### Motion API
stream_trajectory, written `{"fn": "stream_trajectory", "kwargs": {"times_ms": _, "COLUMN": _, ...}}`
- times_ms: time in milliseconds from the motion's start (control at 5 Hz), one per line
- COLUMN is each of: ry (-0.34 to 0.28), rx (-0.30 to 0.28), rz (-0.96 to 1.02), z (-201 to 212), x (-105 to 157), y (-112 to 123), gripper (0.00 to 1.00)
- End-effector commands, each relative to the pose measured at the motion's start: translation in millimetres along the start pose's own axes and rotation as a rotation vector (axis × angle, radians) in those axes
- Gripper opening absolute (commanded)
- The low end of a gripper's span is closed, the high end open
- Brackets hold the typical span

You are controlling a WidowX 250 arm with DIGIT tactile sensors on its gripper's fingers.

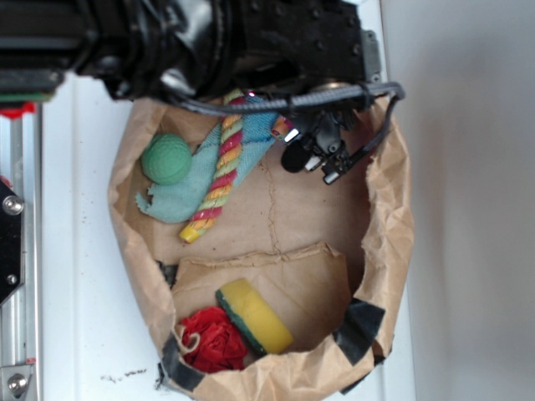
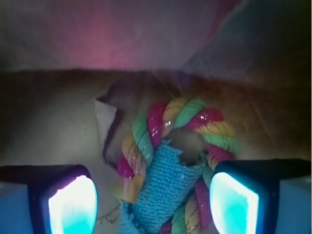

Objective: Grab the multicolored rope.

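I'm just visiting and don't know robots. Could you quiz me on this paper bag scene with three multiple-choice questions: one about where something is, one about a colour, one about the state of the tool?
1. Where does the green ball sit?
A. Against the teal cloth
B. On top of the yellow sponge
C. Outside the paper bag

2. Which colours stripe the multicolored rope?
A. Blue and white
B. Red, yellow and pale green
C. Black and orange

3. How is the tool set right now?
A. Shut on the rope
B. Shut on the sponge
C. Open, holding nothing

Answers:
1. A, the exterior view shows the ball beside the cloth's edge, far from the sponge.
2. B, both views show those three stripes twisting along it.
3. C, the wrist view shows its two fingers wide apart, with rope and cloth in the gap beyond.
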State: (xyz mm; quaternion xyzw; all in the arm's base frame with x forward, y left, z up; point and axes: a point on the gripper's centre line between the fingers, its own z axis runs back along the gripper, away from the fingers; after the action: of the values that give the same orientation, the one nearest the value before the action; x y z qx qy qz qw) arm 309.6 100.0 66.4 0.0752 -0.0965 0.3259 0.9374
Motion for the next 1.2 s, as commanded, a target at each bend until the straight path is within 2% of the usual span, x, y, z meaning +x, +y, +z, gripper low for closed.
{"fn": "stream_trajectory", "kwargs": {"times_ms": 0, "ry": -0.056, "rx": -0.019, "rz": 0.007, "z": 16.7, "x": 15.6, "y": 0.9, "gripper": 1.00}}
{"fn": "stream_trajectory", "kwargs": {"times_ms": 200, "ry": -0.056, "rx": -0.019, "rz": 0.007, "z": 16.7, "x": 15.6, "y": 0.9, "gripper": 1.00}}
{"fn": "stream_trajectory", "kwargs": {"times_ms": 600, "ry": -0.039, "rx": -0.050, "rz": 0.030, "z": 10.7, "x": 10.2, "y": -18.7, "gripper": 1.00}}
{"fn": "stream_trajectory", "kwargs": {"times_ms": 1000, "ry": -0.060, "rx": -0.068, "rz": 0.029, "z": -2.0, "x": 14.3, "y": -21.5, "gripper": 1.00}}
